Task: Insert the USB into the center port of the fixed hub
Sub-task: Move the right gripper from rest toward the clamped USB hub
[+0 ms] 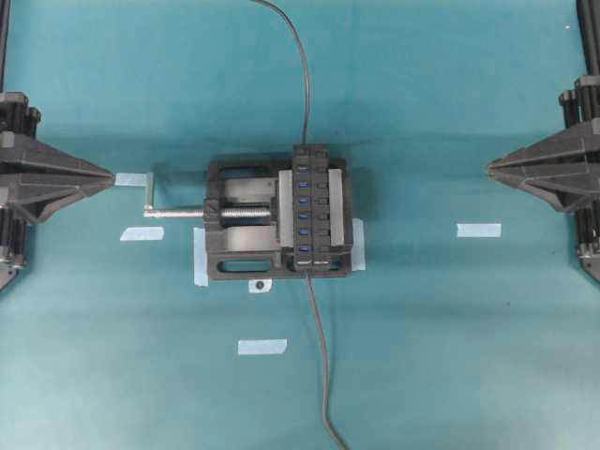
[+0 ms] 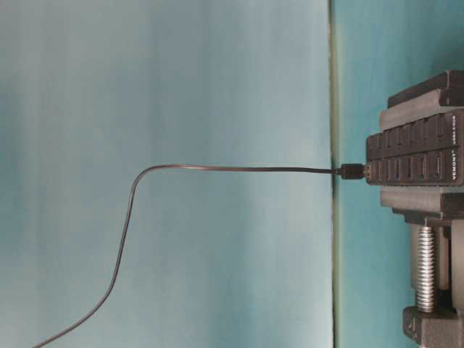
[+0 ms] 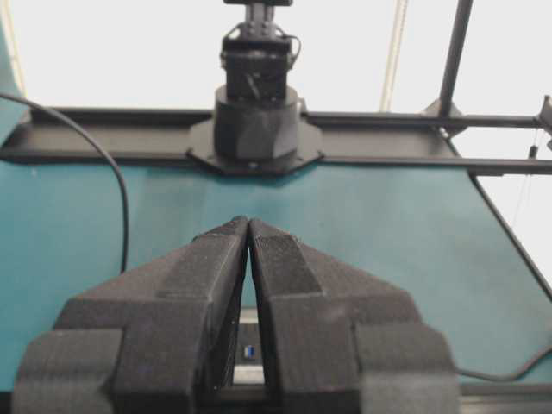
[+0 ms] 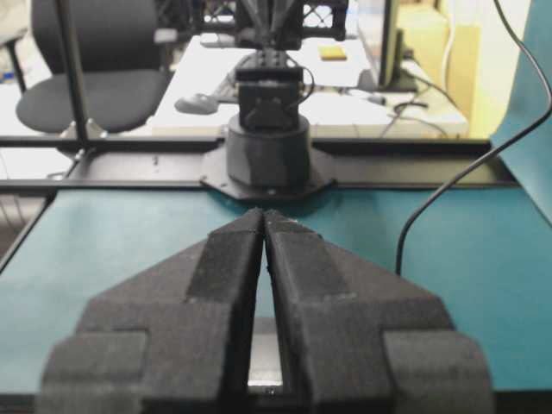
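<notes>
While both arms wait well apart, left gripper (image 3: 248, 226) and right gripper (image 4: 263, 216) sit pinched together, empty (fixed hub (image 1: 311, 208) clamped in the vise (image 1: 246, 214)).

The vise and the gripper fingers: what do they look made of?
The vise looks like dark grey metal, perhaps cast; its screw is shiny threaded metal. The left gripper fingers show fine layered ridges, likely printed plastic.
</notes>
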Robot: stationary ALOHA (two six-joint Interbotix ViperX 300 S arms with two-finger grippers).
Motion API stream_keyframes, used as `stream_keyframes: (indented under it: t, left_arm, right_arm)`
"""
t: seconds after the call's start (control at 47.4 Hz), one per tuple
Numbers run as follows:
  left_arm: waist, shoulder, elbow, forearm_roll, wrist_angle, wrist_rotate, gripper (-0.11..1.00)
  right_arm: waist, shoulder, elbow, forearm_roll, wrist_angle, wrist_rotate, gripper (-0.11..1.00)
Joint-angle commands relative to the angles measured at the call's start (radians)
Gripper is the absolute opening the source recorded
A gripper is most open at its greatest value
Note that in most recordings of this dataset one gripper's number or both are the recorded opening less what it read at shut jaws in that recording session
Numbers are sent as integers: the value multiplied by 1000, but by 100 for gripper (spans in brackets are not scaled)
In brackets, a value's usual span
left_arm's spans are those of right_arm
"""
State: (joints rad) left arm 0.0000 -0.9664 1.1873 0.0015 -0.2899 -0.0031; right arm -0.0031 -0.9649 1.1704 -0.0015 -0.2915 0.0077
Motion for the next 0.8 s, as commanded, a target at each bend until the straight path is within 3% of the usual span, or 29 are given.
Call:
stream_keyframes:
  t: [0.0, 0.084, 0.169, 0.253, 0.781]
  left_arm:
    - [-3, 5, 12, 6, -5, -6, 13]
    - [-6, 6, 11, 6, -5, -3, 16]
    - [-5, 9, 2, 6, -5, 2, 3]
    - [-6, 9, -2, 6, 5, -2, 1]
    - [-6, 14, -3, 6, 77, -6, 1]
  right_arm:
    - [-6, 9, 2, 6, -6, -2, 16]
    - [-17, 11, 8, 26, 2, 17, 16]
    - [-34, 12, 5, 31, 26, 35, 4]
    - [-44, 14, -8, 32, 60, 43, -1]
    - [-67, 48, -41, 31, 196, 46, -2]
